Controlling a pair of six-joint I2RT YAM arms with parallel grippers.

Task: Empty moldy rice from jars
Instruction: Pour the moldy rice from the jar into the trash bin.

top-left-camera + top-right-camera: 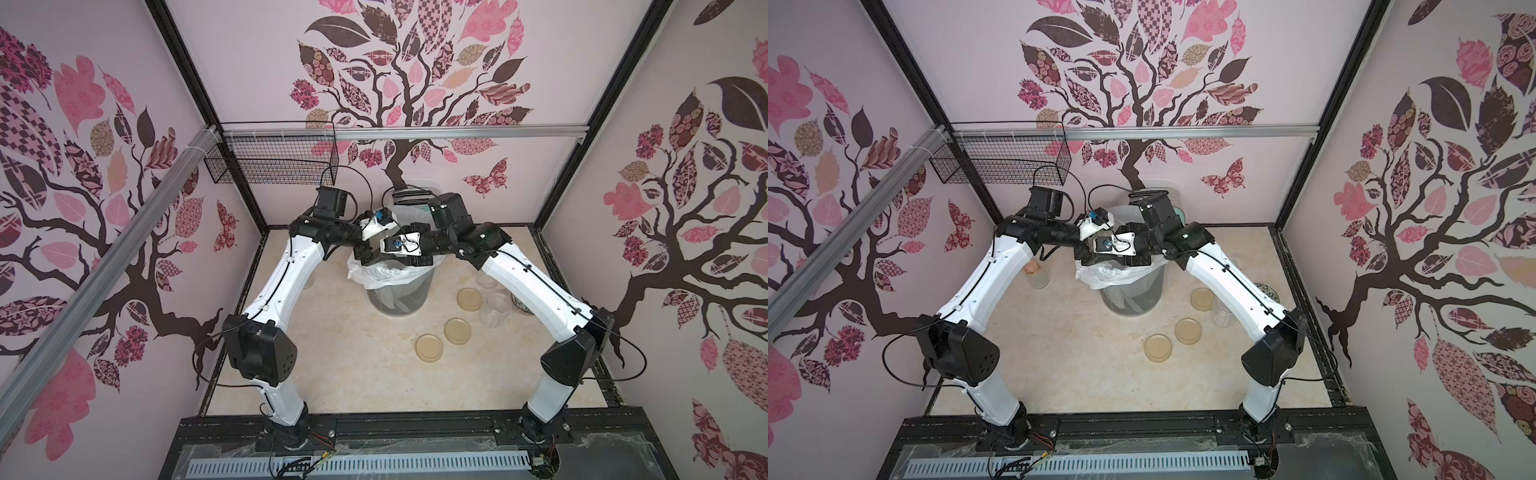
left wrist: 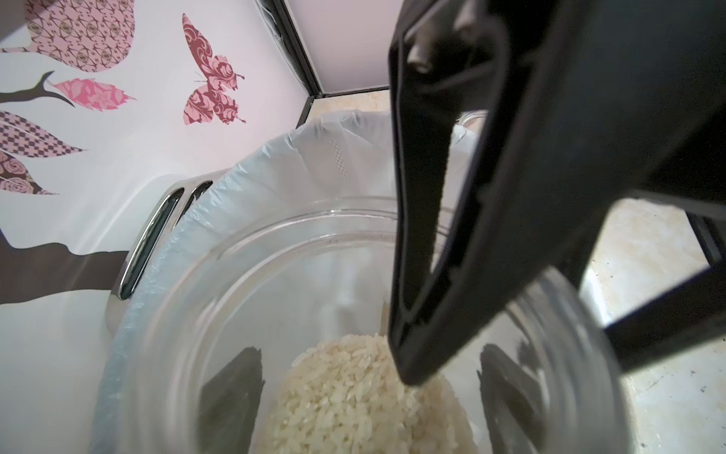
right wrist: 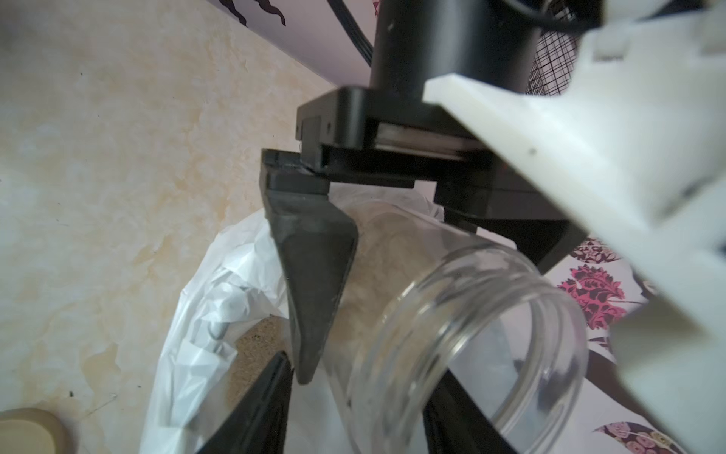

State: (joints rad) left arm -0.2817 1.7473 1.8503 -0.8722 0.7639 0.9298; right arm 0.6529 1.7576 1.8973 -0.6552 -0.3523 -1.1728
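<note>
Right gripper stands half open astride the rim of the jar, holding nothing. Left gripper clamps the jar body, rice inside, bin beneath. Judged step: handover. Next calls for closing the right gripper, then opening the left.

Both top views look down on the whole scene; wrist views share the bin, close up.

jar above bin, lids right of bin
</note>
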